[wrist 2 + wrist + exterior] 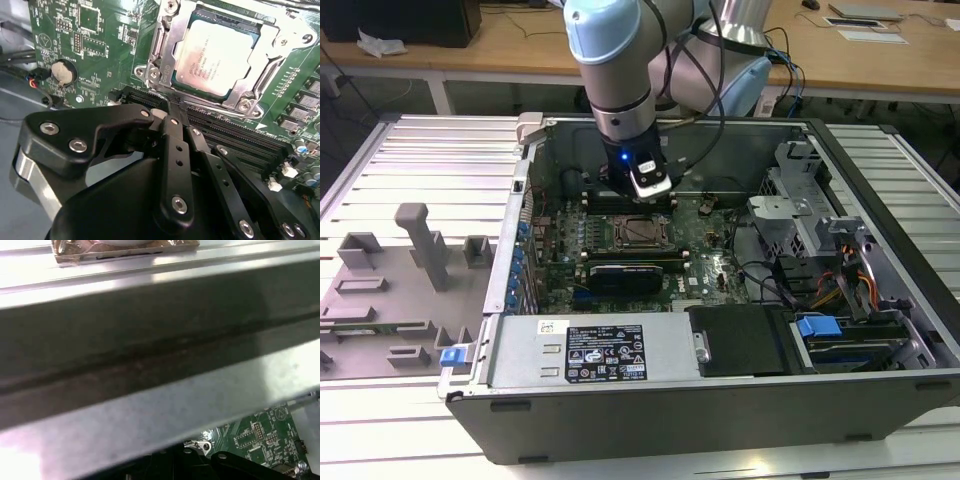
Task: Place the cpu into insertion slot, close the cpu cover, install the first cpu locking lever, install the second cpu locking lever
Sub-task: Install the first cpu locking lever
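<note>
The end effector (172, 112) has its fingers pressed together, with the tips just beside the edge of the insertion slot (619, 233). The cpu (220, 57) lies flat in this slot, and the cpu cover (167, 47) is down around it. The green board (90, 30) sits inside the open computer case (720, 400) on the worktop (410, 150).

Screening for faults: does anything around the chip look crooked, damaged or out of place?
Nothing stands out. The chip lies flat and square inside the closed metal frame, and the gripper sits just beside that frame's edge.
</note>
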{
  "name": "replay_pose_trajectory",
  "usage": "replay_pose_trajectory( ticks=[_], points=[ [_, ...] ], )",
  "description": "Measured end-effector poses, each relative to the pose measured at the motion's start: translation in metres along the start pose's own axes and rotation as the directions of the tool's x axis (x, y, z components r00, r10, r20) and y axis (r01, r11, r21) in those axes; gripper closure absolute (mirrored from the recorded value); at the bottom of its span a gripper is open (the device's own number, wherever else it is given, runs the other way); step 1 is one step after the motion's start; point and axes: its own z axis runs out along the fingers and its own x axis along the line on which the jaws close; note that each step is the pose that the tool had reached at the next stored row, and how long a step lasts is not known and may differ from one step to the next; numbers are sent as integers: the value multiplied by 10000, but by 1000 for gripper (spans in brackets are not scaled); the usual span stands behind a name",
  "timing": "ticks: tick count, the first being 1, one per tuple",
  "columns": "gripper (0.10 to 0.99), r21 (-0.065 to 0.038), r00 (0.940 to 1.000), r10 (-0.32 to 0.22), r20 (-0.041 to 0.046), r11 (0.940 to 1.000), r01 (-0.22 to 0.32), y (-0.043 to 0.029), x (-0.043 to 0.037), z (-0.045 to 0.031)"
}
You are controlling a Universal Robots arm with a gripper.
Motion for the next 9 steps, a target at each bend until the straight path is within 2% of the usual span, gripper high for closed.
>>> replay_pose_trajectory(
  ticks=[4,9],
  points=[
    [980,31,9998,178,37,9998,-178,0,1,16],
    [980,36,9998,203,42,9998,-203,3,-14,22]
  ],
)
